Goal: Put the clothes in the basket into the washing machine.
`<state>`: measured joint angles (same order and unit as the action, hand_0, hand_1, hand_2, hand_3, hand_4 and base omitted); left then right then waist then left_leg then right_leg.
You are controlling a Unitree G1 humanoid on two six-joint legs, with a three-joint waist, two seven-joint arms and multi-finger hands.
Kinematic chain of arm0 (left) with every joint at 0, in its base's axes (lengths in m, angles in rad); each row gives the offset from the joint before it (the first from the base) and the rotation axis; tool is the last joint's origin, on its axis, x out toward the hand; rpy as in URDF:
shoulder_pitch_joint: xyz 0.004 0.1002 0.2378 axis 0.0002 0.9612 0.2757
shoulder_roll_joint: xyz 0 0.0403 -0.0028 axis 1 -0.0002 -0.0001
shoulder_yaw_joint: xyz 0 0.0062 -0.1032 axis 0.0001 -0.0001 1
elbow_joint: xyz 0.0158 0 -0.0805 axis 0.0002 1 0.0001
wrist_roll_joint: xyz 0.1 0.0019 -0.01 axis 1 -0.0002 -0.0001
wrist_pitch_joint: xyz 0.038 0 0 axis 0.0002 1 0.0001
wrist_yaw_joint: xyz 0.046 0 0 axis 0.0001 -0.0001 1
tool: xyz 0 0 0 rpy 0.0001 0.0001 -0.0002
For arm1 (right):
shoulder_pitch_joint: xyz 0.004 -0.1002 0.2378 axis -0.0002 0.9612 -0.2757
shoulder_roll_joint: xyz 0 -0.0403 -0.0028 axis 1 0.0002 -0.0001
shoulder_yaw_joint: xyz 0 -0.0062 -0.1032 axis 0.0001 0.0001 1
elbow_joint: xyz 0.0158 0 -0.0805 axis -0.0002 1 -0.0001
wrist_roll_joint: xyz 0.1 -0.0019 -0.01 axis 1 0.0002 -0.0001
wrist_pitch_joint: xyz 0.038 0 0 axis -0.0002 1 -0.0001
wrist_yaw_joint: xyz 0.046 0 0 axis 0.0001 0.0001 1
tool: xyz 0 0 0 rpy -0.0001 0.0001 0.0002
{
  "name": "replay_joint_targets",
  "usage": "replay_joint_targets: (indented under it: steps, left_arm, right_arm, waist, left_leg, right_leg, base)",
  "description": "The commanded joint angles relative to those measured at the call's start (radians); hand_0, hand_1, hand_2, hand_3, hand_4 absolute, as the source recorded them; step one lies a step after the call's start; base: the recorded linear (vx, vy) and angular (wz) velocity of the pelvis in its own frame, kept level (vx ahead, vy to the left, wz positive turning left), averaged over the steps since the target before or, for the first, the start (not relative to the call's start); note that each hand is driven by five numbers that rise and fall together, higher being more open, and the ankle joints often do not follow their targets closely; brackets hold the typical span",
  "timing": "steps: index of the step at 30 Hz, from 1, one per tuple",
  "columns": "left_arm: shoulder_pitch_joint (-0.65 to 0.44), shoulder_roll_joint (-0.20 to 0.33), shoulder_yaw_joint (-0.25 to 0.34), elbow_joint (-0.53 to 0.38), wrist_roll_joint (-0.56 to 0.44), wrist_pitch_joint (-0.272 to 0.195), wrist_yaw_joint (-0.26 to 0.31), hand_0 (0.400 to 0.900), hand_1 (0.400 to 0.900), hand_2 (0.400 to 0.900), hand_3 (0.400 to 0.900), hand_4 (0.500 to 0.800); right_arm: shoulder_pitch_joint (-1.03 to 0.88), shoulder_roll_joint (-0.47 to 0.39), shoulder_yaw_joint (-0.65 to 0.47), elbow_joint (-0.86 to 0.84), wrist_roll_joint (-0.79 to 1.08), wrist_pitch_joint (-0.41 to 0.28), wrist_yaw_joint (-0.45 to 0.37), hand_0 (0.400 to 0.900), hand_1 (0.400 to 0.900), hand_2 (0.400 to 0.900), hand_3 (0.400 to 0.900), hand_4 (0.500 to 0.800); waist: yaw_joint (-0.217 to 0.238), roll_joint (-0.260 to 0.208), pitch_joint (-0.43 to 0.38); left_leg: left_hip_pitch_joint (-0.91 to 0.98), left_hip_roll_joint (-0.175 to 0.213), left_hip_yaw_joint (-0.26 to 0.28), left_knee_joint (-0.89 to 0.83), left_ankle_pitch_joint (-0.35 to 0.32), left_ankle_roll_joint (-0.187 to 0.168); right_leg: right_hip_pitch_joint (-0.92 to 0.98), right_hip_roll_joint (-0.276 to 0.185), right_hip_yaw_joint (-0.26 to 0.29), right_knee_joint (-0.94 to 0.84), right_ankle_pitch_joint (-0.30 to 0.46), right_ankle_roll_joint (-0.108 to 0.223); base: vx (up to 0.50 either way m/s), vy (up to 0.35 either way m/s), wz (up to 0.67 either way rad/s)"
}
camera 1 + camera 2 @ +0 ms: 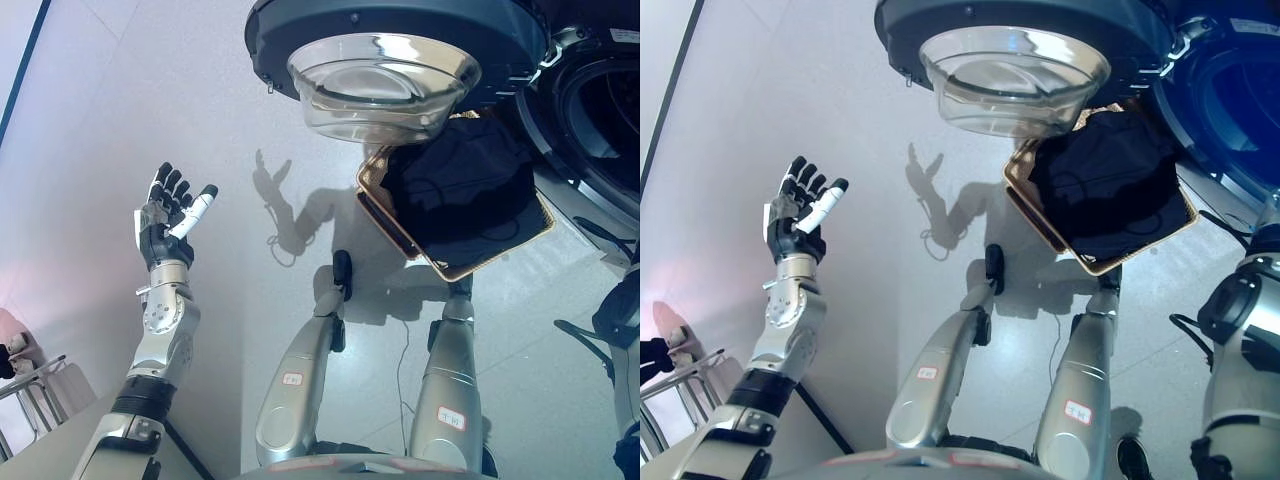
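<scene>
The basket (455,268) is seen on the floor (100,150) directly below the washing machine's open door (385,60), with the drum opening (1240,110) to its right; dark clothes (462,185) fill it, so loading has apparently not begun. The left hand (172,215) is held up well to the left of the basket, fingers spread and empty. The right hand is not shown, though its arm is glimpsed right of the basket. A reach into the basket and a grasp of the cloth are judged to come next.
</scene>
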<state>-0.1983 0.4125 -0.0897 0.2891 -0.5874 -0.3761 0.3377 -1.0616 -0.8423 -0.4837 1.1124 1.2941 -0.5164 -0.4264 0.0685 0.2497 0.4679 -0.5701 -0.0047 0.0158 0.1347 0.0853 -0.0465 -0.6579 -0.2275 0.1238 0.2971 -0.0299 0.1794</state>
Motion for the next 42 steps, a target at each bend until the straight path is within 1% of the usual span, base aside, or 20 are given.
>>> replay_joint_targets:
  steps: [1, 2, 3, 5, 7, 8, 10, 13, 17, 23, 27, 31, 36, 38, 42]
  left_arm:
    - [0.045, 0.041, 0.114, -0.014, 0.010, -0.114, 0.020, 0.900, 0.900, 0.900, 0.900, 0.800]
    - [0.042, 0.044, 0.113, -0.014, 0.012, -0.114, 0.019, 0.900, 0.900, 0.900, 0.900, 0.800]
    - [0.041, 0.047, 0.109, -0.015, 0.015, -0.116, 0.016, 0.900, 0.900, 0.900, 0.900, 0.800]
    - [0.034, 0.057, 0.108, -0.014, 0.018, -0.120, 0.014, 0.900, 0.900, 0.900, 0.900, 0.800]
    - [0.024, 0.067, 0.106, -0.012, 0.022, -0.122, 0.009, 0.900, 0.900, 0.900, 0.900, 0.800]
    - [0.022, 0.069, 0.104, -0.010, 0.024, -0.122, 0.007, 0.900, 0.900, 0.900, 0.900, 0.800]
    - [0.013, 0.071, 0.107, -0.008, 0.029, -0.121, 0.000, 0.900, 0.900, 0.900, 0.900, 0.800]
    - [-0.004, 0.075, 0.114, -0.003, 0.029, -0.129, -0.006, 0.900, 0.900, 0.900, 0.900, 0.800]
    - [-0.029, 0.055, 0.121, -0.006, 0.040, -0.135, 0.010, 0.900, 0.900, 0.900, 0.900, 0.800]
    - [-0.065, 0.044, 0.125, 0.033, 0.059, -0.134, 0.031, 0.900, 0.900, 0.900, 0.900, 0.800]
    - [-0.077, 0.043, 0.129, 0.062, 0.076, -0.132, 0.038, 0.900, 0.900, 0.900, 0.900, 0.800]
    - [-0.099, 0.034, 0.119, 0.116, 0.085, -0.117, 0.047, 0.900, 0.900, 0.900, 0.900, 0.800]
    - [-0.123, 0.033, 0.101, 0.201, 0.102, -0.101, 0.038, 0.900, 0.900, 0.900, 0.900, 0.800]
    - [-0.119, 0.036, 0.104, 0.210, 0.111, -0.095, 0.034, 0.900, 0.900, 0.900, 0.900, 0.800]
    - [-0.102, 0.043, 0.106, 0.223, 0.148, -0.081, 0.027, 0.900, 0.900, 0.900, 0.900, 0.800]
  right_arm:
    - [0.116, -0.114, 0.128, -0.004, -0.109, -0.045, 0.029, 0.900, 0.900, 0.900, 0.900, 0.800]
    - [0.119, -0.111, 0.142, 0.005, -0.128, -0.028, 0.030, 0.900, 0.900, 0.900, 0.900, 0.800]
    - [0.124, -0.111, 0.164, 0.021, -0.167, -0.001, 0.030, 0.900, 0.900, 0.900, 0.900, 0.800]
    - [0.133, -0.117, 0.222, 0.053, -0.266, 0.058, 0.021, 0.900, 0.900, 0.900, 0.900, 0.800]
    - [0.150, -0.127, 0.320, 0.086, -0.433, 0.135, 0.023, 0.900, 0.900, 0.900, 0.900, 0.800]
    - [0.148, -0.127, 0.352, 0.090, -0.487, 0.152, 0.011, 0.900, 0.900, 0.900, 0.900, 0.800]
    - [0.181, -0.110, 0.447, 0.082, -0.647, 0.201, 0.023, 0.900, 0.900, 0.900, 0.900, 0.800]
    - [0.225, -0.073, 0.526, 0.047, -0.787, 0.220, 0.018, 0.900, 0.900, 0.900, 0.900, 0.800]
    - [0.298, 0.022, 0.558, -0.020, -0.878, 0.224, 0.010, 0.900, 0.900, 0.900, 0.900, 0.800]
    - [0.332, 0.134, 0.663, -0.047, -1.091, 0.274, -0.020, 0.900, 0.900, 0.900, 0.900, 0.800]
    - [0.372, 0.174, 0.699, -0.082, -1.221, 0.298, -0.045, 0.900, 0.900, 0.900, 0.900, 0.800]
    - [0.406, 0.233, 0.681, -0.087, -1.221, 0.300, -0.052, 0.900, 0.900, 0.900, 0.900, 0.800]
    - [0.467, 0.303, 0.681, -0.107, -1.218, 0.294, -0.032, 0.900, 0.900, 0.900, 0.900, 0.800]
    - [0.501, 0.321, 0.677, -0.126, -1.217, 0.289, -0.023, 0.900, 0.900, 0.900, 0.900, 0.800]
    - [0.567, 0.365, 0.675, -0.155, -1.219, 0.280, -0.001, 0.900, 0.900, 0.900, 0.900, 0.800]
  waist:
    - [-0.033, 0.008, -0.145]
    - [-0.033, 0.006, -0.144]
    - [-0.032, 0.002, -0.143]
    - [-0.033, -0.005, -0.136]
    - [-0.031, -0.013, -0.127]
    - [-0.033, -0.015, -0.121]
    - [-0.036, -0.022, -0.108]
    - [-0.042, -0.031, -0.094]
    - [-0.050, -0.050, -0.074]
    - [-0.050, -0.073, -0.061]
    - [-0.053, -0.098, -0.067]
    - [-0.062, -0.125, -0.088]
    - [-0.076, -0.161, -0.116]
    - [-0.081, -0.175, -0.133]
    - [-0.089, -0.212, -0.173]
  left_leg:
    - [-0.033, 0.094, -0.070, 0.021, -0.011, -0.098]
    - [-0.034, 0.093, -0.070, 0.024, -0.012, -0.097]
    - [-0.029, 0.092, -0.070, 0.027, -0.023, -0.097]
    - [-0.029, 0.092, -0.068, 0.028, -0.023, -0.096]
    - [-0.031, 0.093, -0.067, 0.031, -0.021, -0.094]
    - [-0.034, 0.093, -0.065, 0.034, -0.020, -0.093]
    - [-0.040, 0.094, -0.065, 0.041, -0.018, -0.091]
    - [-0.046, 0.096, -0.067, 0.052, -0.017, -0.088]
    - [-0.047, 0.100, -0.072, 0.057, -0.013, -0.087]
    - [-0.027, 0.103, -0.079, 0.069, -0.014, -0.084]
    - [0.010, 0.109, -0.085, 0.080, -0.030, -0.083]
    - [0.048, 0.117, -0.091, 0.082, -0.037, -0.082]
    - [0.120, 0.134, -0.095, 0.058, -0.042, -0.085]
    - [0.147, 0.141, -0.096, 0.043, -0.040, -0.087]
    - [0.215, 0.167, -0.093, 0.013, -0.037, -0.091]
  right_leg:
    - [0.025, -0.015, 0.049, -0.007, 0.028, -0.007]
    - [0.025, -0.015, 0.049, -0.008, 0.029, -0.007]
    - [0.030, -0.017, 0.046, -0.005, 0.020, -0.008]
    - [0.031, -0.018, 0.045, -0.009, 0.027, -0.008]
    - [0.031, -0.018, 0.047, -0.013, 0.035, -0.008]
    - [0.029, -0.017, 0.049, -0.014, 0.038, -0.008]
    - [0.026, -0.015, 0.051, -0.016, 0.046, -0.007]
    - [0.027, -0.012, 0.049, -0.015, 0.050, -0.009]
    - [0.033, -0.007, 0.045, -0.012, 0.054, -0.012]
    - [0.066, -0.002, 0.035, -0.015, 0.062, -0.015]
    - [0.118, -0.002, 0.023, -0.022, 0.056, -0.015]
    - [0.163, -0.002, 0.013, -0.045, 0.064, -0.014]
    - [0.249, 0.004, 0.000, -0.103, 0.076, -0.012]
    - [0.278, 0.010, -0.004, -0.130, 0.084, -0.012]
    - [0.340, 0.026, -0.016, -0.172, 0.098, -0.013]
  base:
    - [0.00, 0.000, 0.00]
    - [0.00, 0.000, 0.00]
    - [0.00, 0.000, 0.00]
    - [-0.02, -0.002, -0.02]
    - [-0.04, -0.005, -0.06]
    - [-0.05, -0.007, -0.08]
    - [-0.05, -0.004, -0.08]
    - [-0.03, -0.009, -0.04]
    - [0.00, -0.006, 0.01]
    - [0.00, 0.000, 0.00]
    - [0.01, -0.005, 0.00]
    - [0.04, -0.011, -0.01]
    - [0.05, -0.023, -0.02]
    - [0.06, -0.037, -0.04]
    - [0.07, -0.046, -0.05]
